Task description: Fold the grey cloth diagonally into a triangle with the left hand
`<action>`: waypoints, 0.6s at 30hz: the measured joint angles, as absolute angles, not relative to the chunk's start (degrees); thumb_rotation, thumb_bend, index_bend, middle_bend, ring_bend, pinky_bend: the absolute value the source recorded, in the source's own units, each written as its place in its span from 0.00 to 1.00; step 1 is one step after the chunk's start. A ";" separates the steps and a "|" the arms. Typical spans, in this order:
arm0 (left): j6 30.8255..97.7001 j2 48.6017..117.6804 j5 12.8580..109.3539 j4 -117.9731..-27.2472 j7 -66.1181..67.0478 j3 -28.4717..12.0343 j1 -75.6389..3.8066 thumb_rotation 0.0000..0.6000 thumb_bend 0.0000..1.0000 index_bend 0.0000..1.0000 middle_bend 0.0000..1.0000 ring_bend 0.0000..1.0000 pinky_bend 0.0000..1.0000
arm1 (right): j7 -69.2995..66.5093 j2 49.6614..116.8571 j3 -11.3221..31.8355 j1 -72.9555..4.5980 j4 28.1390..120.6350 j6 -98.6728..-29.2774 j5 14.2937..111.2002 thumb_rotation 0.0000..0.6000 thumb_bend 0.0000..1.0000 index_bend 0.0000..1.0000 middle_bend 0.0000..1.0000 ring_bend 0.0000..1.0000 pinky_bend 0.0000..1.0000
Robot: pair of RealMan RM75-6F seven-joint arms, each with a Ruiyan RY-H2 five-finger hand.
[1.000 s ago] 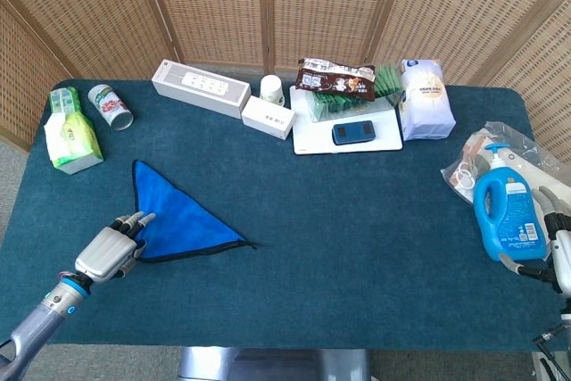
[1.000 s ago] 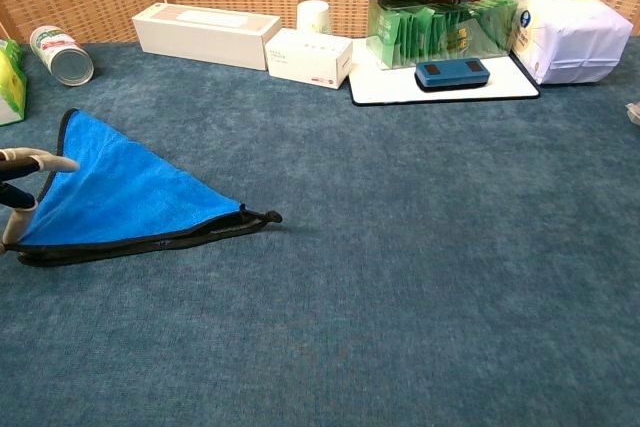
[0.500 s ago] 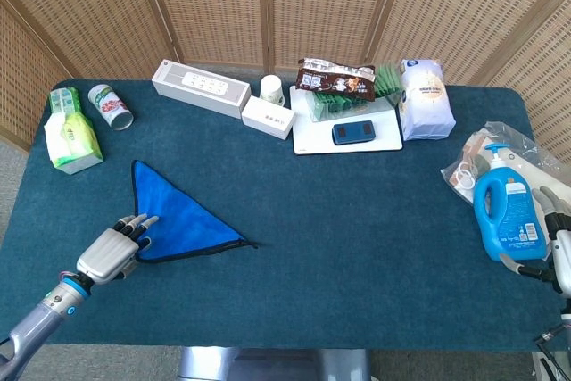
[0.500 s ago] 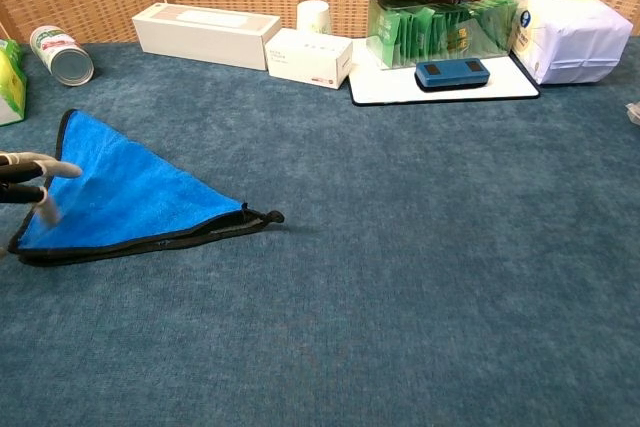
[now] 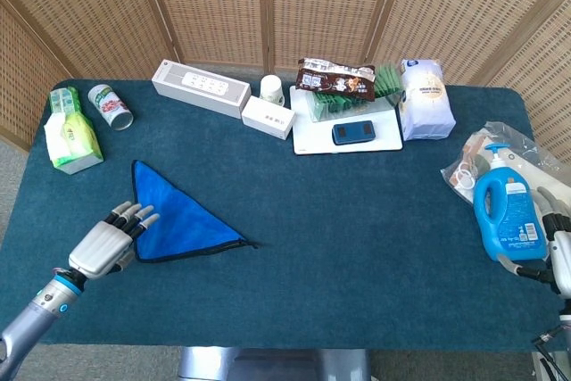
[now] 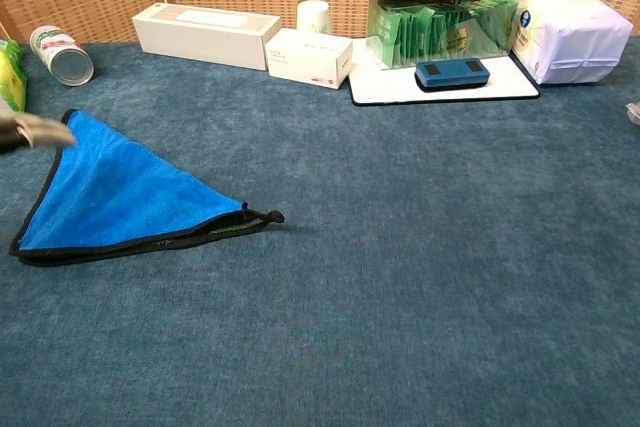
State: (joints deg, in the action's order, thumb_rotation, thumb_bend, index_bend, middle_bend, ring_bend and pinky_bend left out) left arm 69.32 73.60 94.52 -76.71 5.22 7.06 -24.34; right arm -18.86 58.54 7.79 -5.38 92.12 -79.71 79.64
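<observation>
Since the cloth [image 5: 183,217] lies as a flat triangle on the tabletop [image 5: 357,220], folding appears complete; left hand [image 5: 109,242] fingers [image 5: 136,215] spread, holding nothing

A staged test room: groceries on a carpeted table [image 5: 357,220], wicker screens [image 5: 214,6].

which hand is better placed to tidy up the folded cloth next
Left. The left hand hovers open at the edge of the cloth, already a triangle. The right hand sits at the far side of the table, by the blue bottle.
</observation>
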 measured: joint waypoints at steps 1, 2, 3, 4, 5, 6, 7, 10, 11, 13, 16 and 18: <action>70.33 73.58 94.14 -76.83 5.15 6.52 -23.96 1.00 0.50 0.00 0.00 0.00 0.07 | -18.83 58.53 7.71 -5.38 92.20 -79.74 79.87 1.00 0.05 0.00 0.00 0.00 0.00; 71.41 73.58 93.62 -76.97 5.13 5.92 -23.52 1.00 0.50 0.00 0.00 0.00 0.07 | -18.79 58.53 7.60 -5.39 92.31 -79.78 80.14 1.00 0.05 0.00 0.00 0.00 0.00; 72.76 73.58 92.68 -77.24 5.17 5.10 -22.90 1.00 0.49 0.00 0.00 0.00 0.05 | -18.75 58.52 7.53 -5.39 92.40 -79.82 80.31 1.00 0.05 0.00 0.00 0.00 0.00; 73.50 73.56 91.82 -77.55 5.29 4.59 -22.47 1.00 0.48 0.00 0.00 0.00 0.04 | -18.71 58.51 7.45 -5.39 92.49 -79.86 80.48 1.00 0.05 0.00 0.00 0.00 0.00; 73.91 73.54 90.89 -77.95 5.47 4.11 -22.04 1.00 0.48 0.00 0.00 0.00 0.04 | -18.66 58.49 7.33 -5.38 92.67 -79.94 80.79 1.00 0.05 0.00 0.00 0.00 0.00; 74.20 73.55 89.79 -78.41 5.59 3.56 -21.55 1.00 0.48 0.00 0.00 0.00 0.04 | -18.57 58.47 7.23 -5.37 92.85 -80.04 81.08 1.00 0.05 0.00 0.00 0.00 0.00; 74.41 73.59 89.19 -78.74 5.60 3.17 -21.12 1.00 0.48 0.00 0.00 0.00 0.04 | -18.43 58.44 7.12 -5.35 93.07 -80.19 81.41 1.00 0.05 0.00 0.00 0.00 0.00; 76.62 73.78 87.62 -79.94 5.46 1.98 -19.39 1.00 0.48 0.00 0.00 0.00 0.03 | -17.53 58.44 6.86 -5.21 93.58 -80.90 82.11 1.00 0.05 0.00 0.00 0.00 0.00; 77.66 73.86 87.27 -80.32 5.43 1.68 -18.76 1.00 0.48 0.00 0.00 0.00 0.02 | -17.01 58.49 6.81 -5.14 93.68 -81.16 82.20 1.00 0.05 0.00 0.00 0.00 0.00; 80.12 73.98 86.56 -81.44 5.58 1.15 -17.07 1.00 0.48 0.00 0.00 0.00 0.01 | -16.09 58.63 6.79 -5.03 93.74 -81.55 82.22 1.00 0.05 0.00 0.00 0.00 0.00; 82.15 73.58 85.98 -83.43 6.97 0.88 -15.15 1.00 0.48 0.00 0.00 0.00 0.00 | -14.40 59.09 6.96 -4.89 93.48 -82.14 81.81 1.00 0.05 0.00 0.00 0.00 0.00; 83.16 72.91 85.61 -84.93 7.90 0.74 -14.20 1.00 0.48 0.00 0.00 0.00 0.00 | -13.09 59.54 7.22 -4.85 93.01 -82.47 81.19 1.00 0.05 0.00 0.00 0.00 0.00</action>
